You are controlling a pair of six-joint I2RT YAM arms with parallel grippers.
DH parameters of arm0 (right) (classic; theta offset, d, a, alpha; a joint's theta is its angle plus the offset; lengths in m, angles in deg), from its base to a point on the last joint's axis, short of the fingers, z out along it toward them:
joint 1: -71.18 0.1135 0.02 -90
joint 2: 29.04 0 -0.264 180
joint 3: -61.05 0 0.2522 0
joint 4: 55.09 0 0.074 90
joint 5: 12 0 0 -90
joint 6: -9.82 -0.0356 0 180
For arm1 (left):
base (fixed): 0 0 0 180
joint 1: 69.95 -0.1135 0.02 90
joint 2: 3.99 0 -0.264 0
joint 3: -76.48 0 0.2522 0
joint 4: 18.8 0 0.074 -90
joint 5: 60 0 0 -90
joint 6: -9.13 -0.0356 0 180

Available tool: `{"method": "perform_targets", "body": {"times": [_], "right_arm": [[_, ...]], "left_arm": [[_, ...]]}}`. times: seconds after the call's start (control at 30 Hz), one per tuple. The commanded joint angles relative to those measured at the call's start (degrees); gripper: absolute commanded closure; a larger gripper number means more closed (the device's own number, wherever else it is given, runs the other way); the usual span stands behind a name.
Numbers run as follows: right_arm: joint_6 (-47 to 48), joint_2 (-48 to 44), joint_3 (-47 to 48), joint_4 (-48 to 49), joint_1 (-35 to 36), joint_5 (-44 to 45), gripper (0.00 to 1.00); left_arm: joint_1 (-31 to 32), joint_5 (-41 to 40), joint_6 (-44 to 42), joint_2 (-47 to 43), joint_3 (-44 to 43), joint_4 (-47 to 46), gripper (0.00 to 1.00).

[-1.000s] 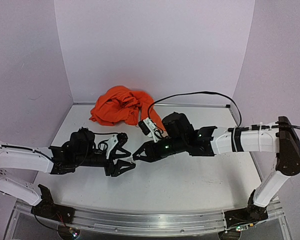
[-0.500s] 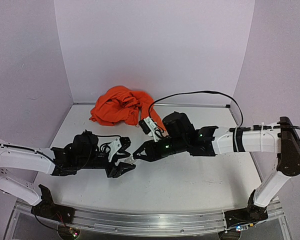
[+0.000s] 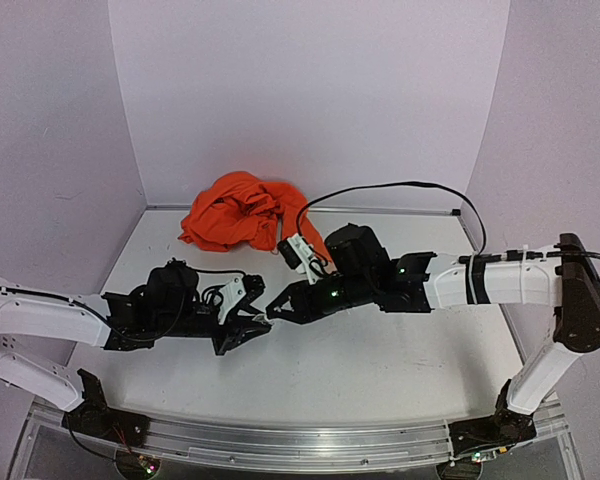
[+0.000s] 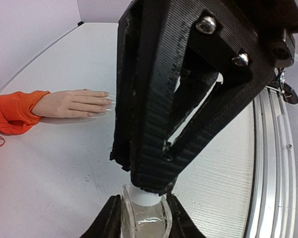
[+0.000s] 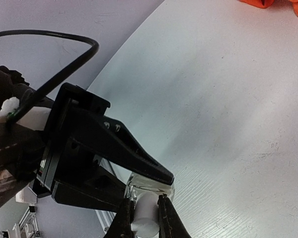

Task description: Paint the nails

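- The left gripper (image 3: 252,325) reached in from 9 o'clock and the right gripper (image 5: 144,220) from 3 o'clock. They met just left of the middle of the table (image 3: 380,350).
- The left gripper was clenched on a small clear bottle (image 4: 143,224), one finger on each side of its glass body. The bottle was held on its side.
- The right gripper was clamped on the bottle's white cap (image 5: 145,218). The right wrist view showed its two fingertips pinching the cap from either side.
- In the left wrist view, the right gripper's black fingers came down onto the cap from 12 o'clock.
- The mannequin hand (image 4: 72,103) lay flat on the table, palm down, toward 10 o'clock from the bottle in the left wrist view and well apart from it.
- The nails (image 4: 109,100) were long and pale, at the fingertips pointing toward 3 o'clock, with neither gripper touching them.
- An orange sleeve (image 4: 12,110) covered the wrist, at 9 o'clock in that view.
- From above, the bunched orange cloth (image 3: 242,220) lay at 11 o'clock from the grippers, by the back wall.
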Motion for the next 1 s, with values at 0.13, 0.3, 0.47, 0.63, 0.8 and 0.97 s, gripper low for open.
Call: {"method": "perform_targets", "body": {"times": [0.13, 0.3, 0.47, 0.63, 0.8, 0.97], "right_arm": [[14.62, -4.48, 2.15, -0.10, 0.48, -11.89, 1.00], [30.39, -6.80, 0.31, -0.29, 0.48, -31.34, 1.00], [34.41, -8.41, 0.43, -1.05, 0.43, -25.67, 1.00], [27.77, -12.82, -1.78, -0.60, 0.45, -3.30, 0.59], [14.15, -16.95, -4.31, 0.02, 0.44, 16.84, 0.15], [-1.75, -18.89, -7.87, 8.40, 0.46, 18.40, 0.02]], "left_arm": [[0.06, 18.01, -1.55, -2.99, -1.60, -0.44, 0.93], [-0.23, 39.20, 0.74, -3.92, -3.07, -0.44, 1.00], [-0.63, 41.91, 3.97, -2.25, -5.52, -0.44, 1.00], [-0.54, 11.90, 2.55, -4.61, -3.83, -0.35, 1.00], [0.35, -13.72, 0.94, -5.10, -3.64, -0.33, 1.00], [0.68, -22.76, 0.96, -3.50, -4.77, -0.44, 1.00]]}}
